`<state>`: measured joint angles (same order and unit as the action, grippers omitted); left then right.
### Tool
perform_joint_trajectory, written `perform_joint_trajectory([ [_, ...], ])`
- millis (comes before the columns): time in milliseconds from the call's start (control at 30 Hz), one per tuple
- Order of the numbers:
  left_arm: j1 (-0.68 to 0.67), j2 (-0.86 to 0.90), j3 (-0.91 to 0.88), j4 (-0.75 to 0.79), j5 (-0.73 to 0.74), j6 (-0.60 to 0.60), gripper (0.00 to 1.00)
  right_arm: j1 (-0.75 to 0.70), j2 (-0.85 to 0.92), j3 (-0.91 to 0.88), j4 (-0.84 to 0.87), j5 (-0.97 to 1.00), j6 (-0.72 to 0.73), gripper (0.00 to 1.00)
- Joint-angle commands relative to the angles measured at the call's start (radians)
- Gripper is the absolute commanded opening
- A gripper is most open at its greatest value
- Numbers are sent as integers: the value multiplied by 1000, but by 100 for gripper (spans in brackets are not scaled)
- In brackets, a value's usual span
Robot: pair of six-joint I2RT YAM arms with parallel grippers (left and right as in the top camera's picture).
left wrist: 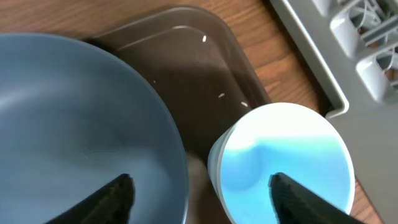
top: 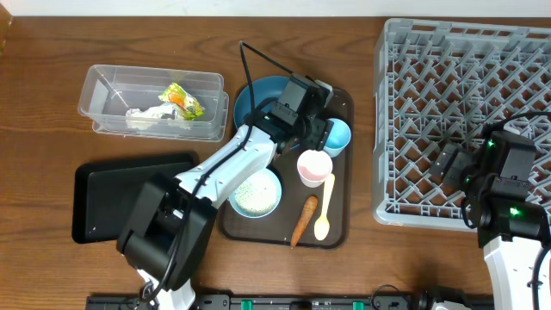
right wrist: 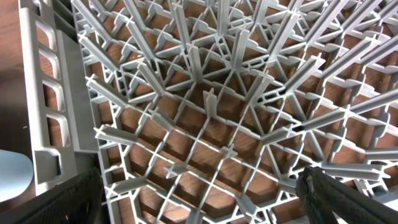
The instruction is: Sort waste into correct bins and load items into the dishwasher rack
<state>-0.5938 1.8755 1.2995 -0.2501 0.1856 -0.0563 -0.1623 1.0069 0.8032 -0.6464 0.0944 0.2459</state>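
My left gripper (top: 320, 131) is open and empty over the brown tray, its fingers (left wrist: 199, 193) straddling the gap between the dark blue plate (top: 263, 93) and the light-blue cup (top: 337, 136); both show in the left wrist view, plate (left wrist: 74, 118) and cup (left wrist: 286, 155). The pink cup (top: 314, 165), the white bowl (top: 256, 193) with rice, the carrot (top: 302, 220) and the cream spoon (top: 325, 211) lie on the tray. My right gripper (top: 451, 164) is open and empty above the grey rack (top: 456, 52), over its lattice (right wrist: 199, 124). The clear tub (top: 103, 103) holds the wrapper (top: 182, 102) and tissue (top: 146, 116).
The brown serving tray (top: 340, 226) sits mid-table between the bins and the rack. The black tray (top: 108, 194) lies at the front left, partly under my left arm. A few rice grains (left wrist: 222, 95) lie on the brown tray.
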Motion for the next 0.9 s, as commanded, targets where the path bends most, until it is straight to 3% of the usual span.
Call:
perform_joint_trajectory([
  [0,-1,19,14,2,16,-1,63,-9,0,19,-1,2,16,99],
  [100,-3,26,14,1,16,-1,51,-9,0,19,-1,2,16,99],
  [300,-15,51,14,2,17,-9,49,-8,0,19,-2,2,16,99],
  [667,-19,54,14,47,16,-43,11,-8,0,19,-2,3,16,99],
  [867,-6,9,14,54,16,-76,6,-8,0,19,-1,3,16,99],
])
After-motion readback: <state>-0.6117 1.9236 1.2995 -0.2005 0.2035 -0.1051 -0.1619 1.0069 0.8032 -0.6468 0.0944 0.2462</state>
